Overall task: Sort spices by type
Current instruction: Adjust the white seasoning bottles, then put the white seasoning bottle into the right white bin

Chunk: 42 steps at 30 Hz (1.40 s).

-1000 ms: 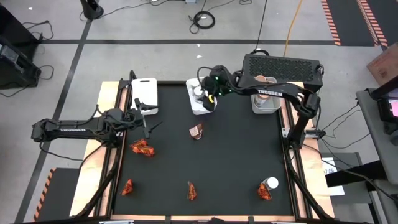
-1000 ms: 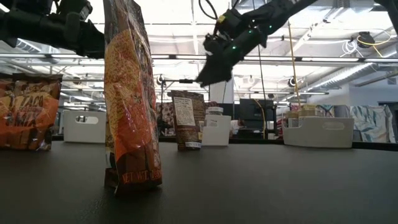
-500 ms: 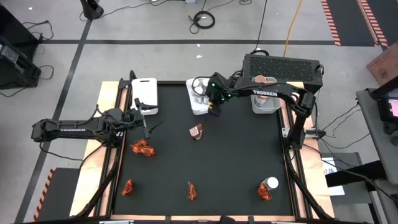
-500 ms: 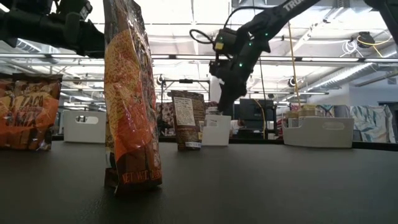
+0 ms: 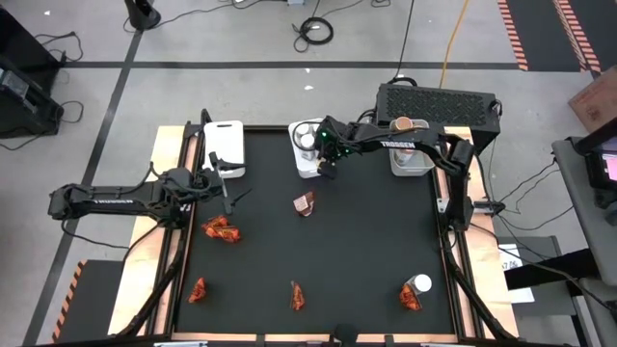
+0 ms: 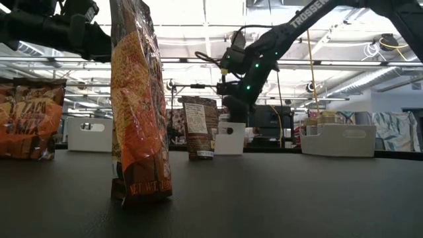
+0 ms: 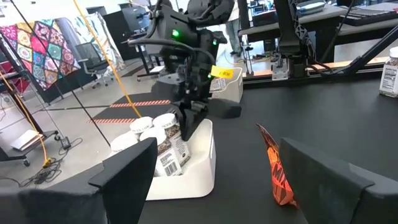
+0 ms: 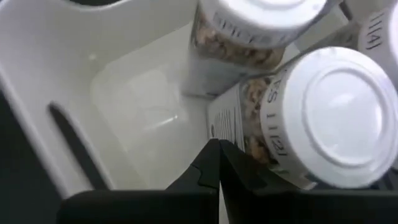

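Red-orange sachets lie on the black mat: one (image 5: 220,228) by my left gripper, more along the near edge (image 5: 297,296), and a darker one (image 5: 305,202) mid-table. A loose white-lidded jar (image 5: 421,283) stands at the near right. More jars (image 8: 323,118) stand in the middle white bin (image 5: 299,172). Tan-topped tubs (image 5: 410,123) sit in the right bin. My right gripper (image 8: 217,158) is shut and points down into the middle bin, close beside the jars. My left gripper (image 5: 227,188) hangs open at the table's left, holding nothing. My right gripper's shut fingertips reach down from above inside the middle bin, right beside the labelled side of a jar (image 8: 239,134). I cannot tell whether they touch it. Nothing is between the fingers.
A third white bin (image 5: 224,145) stands at the far left of the mat. The bare mat's middle is open room. In the low view one sachet (image 6: 139,99) stands upright close to the camera and hides part of the far side.
My right gripper has come down from above the middle bin into it and has tipped from slanting to pointing down. The jars and sachets stay where they were.
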Motion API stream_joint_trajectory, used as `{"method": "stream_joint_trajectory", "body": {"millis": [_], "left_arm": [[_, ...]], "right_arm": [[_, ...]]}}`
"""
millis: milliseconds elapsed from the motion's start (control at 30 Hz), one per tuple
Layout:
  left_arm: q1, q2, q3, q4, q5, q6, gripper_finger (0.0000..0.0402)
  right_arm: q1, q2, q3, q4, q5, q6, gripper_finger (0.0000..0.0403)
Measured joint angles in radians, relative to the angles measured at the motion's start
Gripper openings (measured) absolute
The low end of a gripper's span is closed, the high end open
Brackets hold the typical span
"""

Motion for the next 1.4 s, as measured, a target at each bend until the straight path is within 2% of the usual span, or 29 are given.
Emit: {"method": "stream_joint_trajectory", "body": {"millis": [200,333,400,533,600,1033,1233,1400], "left_arm": [[0.0,0.001,0.0,0.001,0.0,0.001,0.0338],[0.0,0.001,0.0,0.001,0.0,0.004,0.0338],[0.0,0.001,0.0,0.001,0.0,0.006,0.0338],[0.0,0.001,0.0,0.0,0.0,0.006,0.0338],[0.0,0.001,0.0,0.001,0.0,0.006,0.0338],[0.0,0.001,0.0,0.001,0.0,0.004,0.0338],[0.0,0.001,0.0,0.001,0.0,0.004,0.0338],[0.0,0.001,0.0,0.001,0.0,0.005,0.0338]], "right_arm": [[0.0,0.012,0.0,0.044,0.115,-0.026,0.0001],[0.0,0.012,0.0,0.057,0.119,-0.035,0.0001],[0.0,0.012,0.0,0.062,0.105,-0.037,0.0],[0.011,0.012,0.0,0.069,-0.023,-0.06,0.0],[0.02,0.012,0.0,0.082,-0.049,-0.061,0.0],[0.036,0.011,0.0,0.248,-0.048,-0.077,0.0],[0.041,-0.004,0.0,0.19,-0.049,-0.025,0.0],[0.073,-0.08,0.0,0.122,-0.051,0.01,0.0]]}}
